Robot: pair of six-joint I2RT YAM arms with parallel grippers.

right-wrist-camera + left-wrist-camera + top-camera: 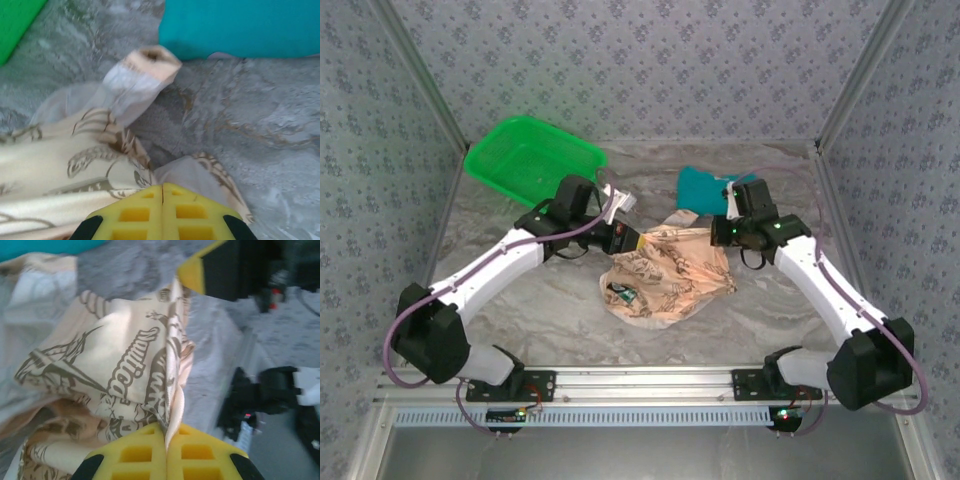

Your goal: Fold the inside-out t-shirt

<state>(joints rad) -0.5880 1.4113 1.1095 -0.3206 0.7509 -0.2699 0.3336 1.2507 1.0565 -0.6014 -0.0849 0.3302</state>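
The left arm (pixel 490 265) rises from its base at the near edge of the tabletop (pixel 560 330). It stretches toward the far right, its wrist bent down over the middle of the tabletop. The right arm (pixel 830 290) folds back at the elbow near the right edge. It reaches toward the far left, wrist low, so the two wrists face each other across the cloth.

The inside-out t-shirt (pixel 670 275) lies crumpled in the middle of the tabletop, a little toward the right edge. Its peach cloth shows brown print, with paler cream patches where it turns over.

In the left wrist view, the left arm's jaws are pressed together, and the yellow fingers (pixel 135 457) pinch a raised fold of the t-shirt (pixel 125 360). The fold stands up out of the seam between them. In the top view this grip sits at the shirt's far left corner.

The right arm's jaws are also pressed together, at the shirt's far right corner. The yellow fingers (pixel 130 217) have the t-shirt (pixel 60 150) meeting their tips on both sides. Whether cloth is caught between them cannot be made out. A pale sleeve (pixel 142 70) lies just beyond these tips, toward the far edge.

A teal garment (pixel 705 185) lies near the far edge, right of the middle. A green basket (pixel 535 160) sits in the far left corner.
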